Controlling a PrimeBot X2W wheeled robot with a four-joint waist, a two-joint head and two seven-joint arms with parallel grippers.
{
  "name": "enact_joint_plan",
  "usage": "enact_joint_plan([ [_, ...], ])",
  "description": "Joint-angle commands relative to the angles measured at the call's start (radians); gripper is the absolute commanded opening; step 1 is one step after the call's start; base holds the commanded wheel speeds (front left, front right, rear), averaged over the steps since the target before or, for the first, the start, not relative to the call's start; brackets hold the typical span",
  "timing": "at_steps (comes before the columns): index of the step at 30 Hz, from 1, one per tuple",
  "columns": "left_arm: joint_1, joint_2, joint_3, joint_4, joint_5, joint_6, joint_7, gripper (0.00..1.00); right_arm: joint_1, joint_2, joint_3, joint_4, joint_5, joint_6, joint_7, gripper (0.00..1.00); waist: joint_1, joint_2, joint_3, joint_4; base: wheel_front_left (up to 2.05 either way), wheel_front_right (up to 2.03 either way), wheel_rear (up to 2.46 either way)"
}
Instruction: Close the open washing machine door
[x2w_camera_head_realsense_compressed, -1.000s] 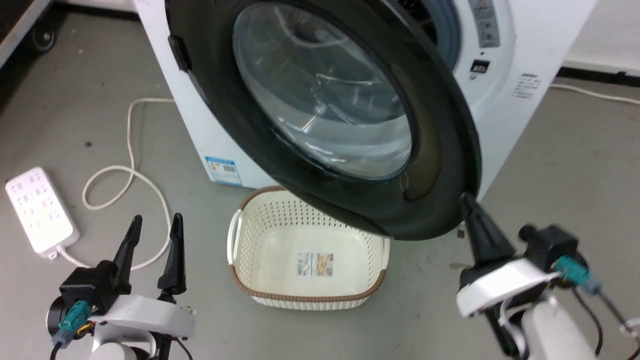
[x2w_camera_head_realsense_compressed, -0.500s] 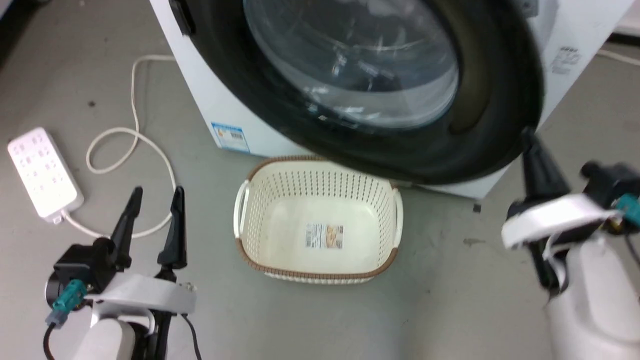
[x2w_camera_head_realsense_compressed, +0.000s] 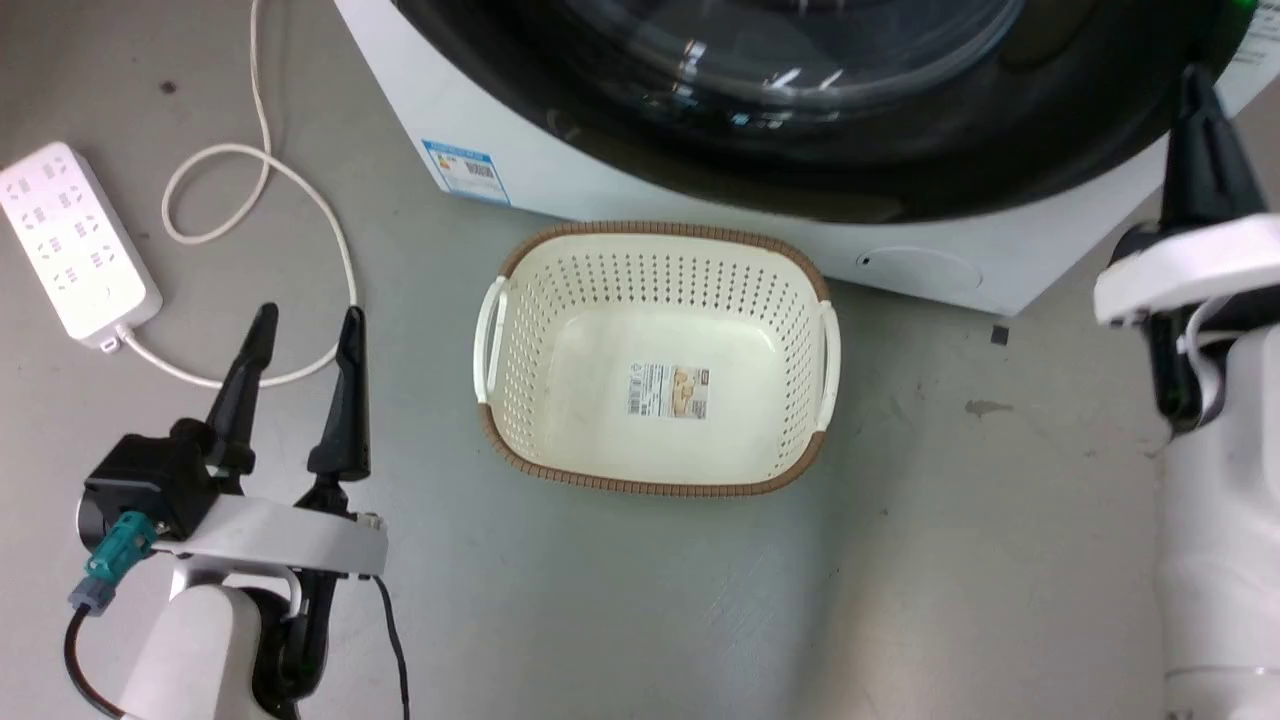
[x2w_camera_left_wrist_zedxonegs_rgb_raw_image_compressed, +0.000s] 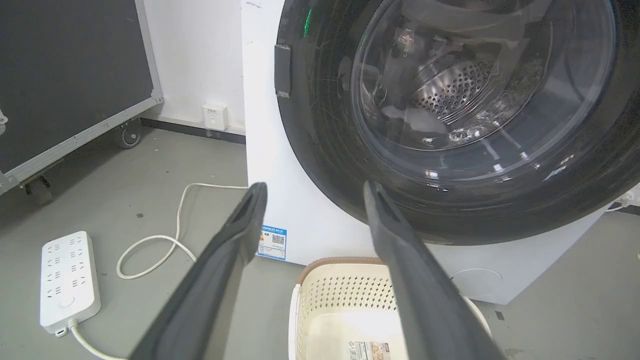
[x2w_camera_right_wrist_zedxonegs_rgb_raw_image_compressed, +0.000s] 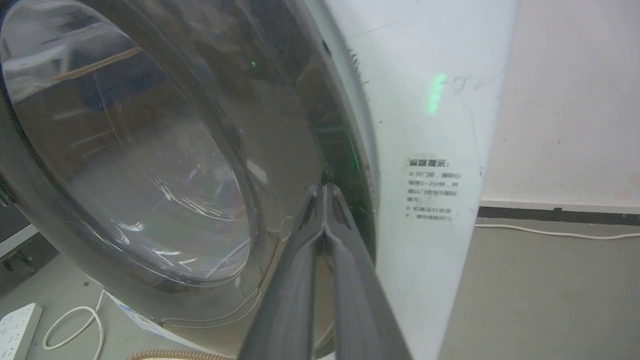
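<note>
Swung nearly shut, the door (x2w_camera_left_wrist_zedxonegs_rgb_raw_image_compressed: 320, 150) needs the right gripper (x2w_camera_right_wrist_zedxonegs_rgb_raw_image_compressed: 325, 195), fingers pressed together, pushing its rim squarely home.

A cream basket (x2w_camera_head_realsense_compressed: 650, 488) w/ brown rim & perforated walls is set upright on the grey floor (x2w_camera_head_realsense_compressed: 900, 560), just on the near side of the white washer (x2w_camera_head_realsense_compressed: 450, 100). A label (x2w_camera_head_realsense_compressed: 672, 390) is stuck to its bottom. A white pwr strip (x2w_camera_head_realsense_compressed: 68, 240) is laid flat at far left, well apart from the basket. Its cable (x2w_camera_head_realsense_compressed: 256, 70) is looped on the floor btwn strip & washer. A blue sticker (x2w_camera_head_realsense_compressed: 468, 170) is fixed low on the washer's front at left, & a round cap (x2w_camera_head_realsense_compressed: 915, 265) is seen low at right. A black wheeled case (x2w_camera_left_wrist_zedxonegs_rgb_raw_image_compressed: 70, 75) is parked far left by the wall, where a socket (x2w_camera_left_wrist_zedxonegs_rgb_raw_image_compressed: 214, 116) is mounted low. Printed text (x2w_camera_right_wrist_zedxonegs_rgb_raw_image_compressed: 434, 189) is carried on the washer's front at right.
</note>
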Motion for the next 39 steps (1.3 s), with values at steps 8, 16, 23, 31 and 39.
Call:
enact_joint_plan([
  [8,-0.028,-0.018,0.030,0.005,0.024,-0.030,-0.005,1.00,-0.108,-0.002,-0.037,0.024,-0.022,-0.001,-0.004,0.00,-0.0001,-0.0001,0.041,0.002,0.00,0.00,0.00],
  [16,-0.016,-0.029,0.051,0.027,0.043,-0.040,-0.005,1.00,-0.082,-0.002,0.003,-0.026,0.022,-0.001,-0.004,0.00,-0.0001,-0.0001,-0.011,-0.024,0.00,0.00,0.00],
  [23,0.049,-0.052,0.073,0.048,0.071,-0.027,-0.005,1.00,0.110,-0.002,0.082,-0.183,0.098,-0.001,-0.004,0.00,-0.0001,-0.0001,-0.155,-0.093,0.00,0.00,0.00],
  [31,0.136,-0.080,0.077,0.064,0.083,0.009,-0.005,1.00,0.401,-0.002,0.156,-0.294,0.135,-0.001,-0.005,0.00,-0.0001,-0.0001,-0.288,-0.168,0.00,0.00,0.00],
  [39,0.196,-0.094,0.070,0.063,0.084,0.039,0.007,1.00,0.603,-0.002,0.199,-0.327,0.176,-0.001,-0.005,0.00,-0.0001,-0.0001,-0.356,-0.197,0.00,0.00,0.00],
])
